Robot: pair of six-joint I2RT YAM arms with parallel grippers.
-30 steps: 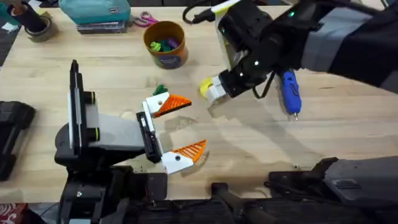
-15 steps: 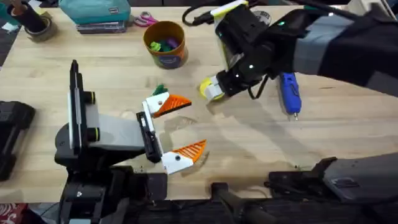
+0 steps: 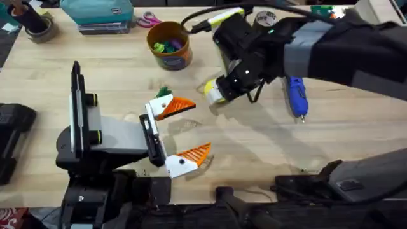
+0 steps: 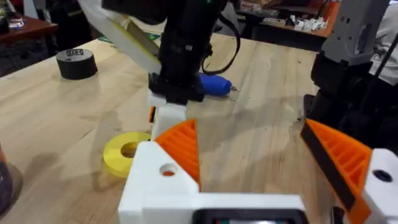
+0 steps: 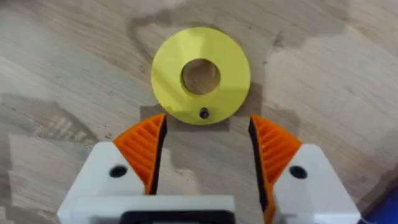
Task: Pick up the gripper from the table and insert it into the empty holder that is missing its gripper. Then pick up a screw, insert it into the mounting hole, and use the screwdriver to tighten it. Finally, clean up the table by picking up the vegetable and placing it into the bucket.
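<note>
Right tool (image 5: pixel 202 158), pads apart, hovers over yellow plastic ring disc (image 5: pixel 201 75) w/ small dark screw (image 5: pixel 204 113). Risk: closing off-centre flicks screw away. Blue pen-shaped screwdriver (image 3: pixel 296 95) lies right.

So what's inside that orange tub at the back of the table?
Inside the bucket sit small colourful toys, green and purple bits showing at the top. Anything deeper is hidden by its wall and the pieces above.

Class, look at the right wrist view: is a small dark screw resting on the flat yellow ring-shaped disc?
Yes, a small dark screw sits on the yellow disc, just below its centre hole.
</note>
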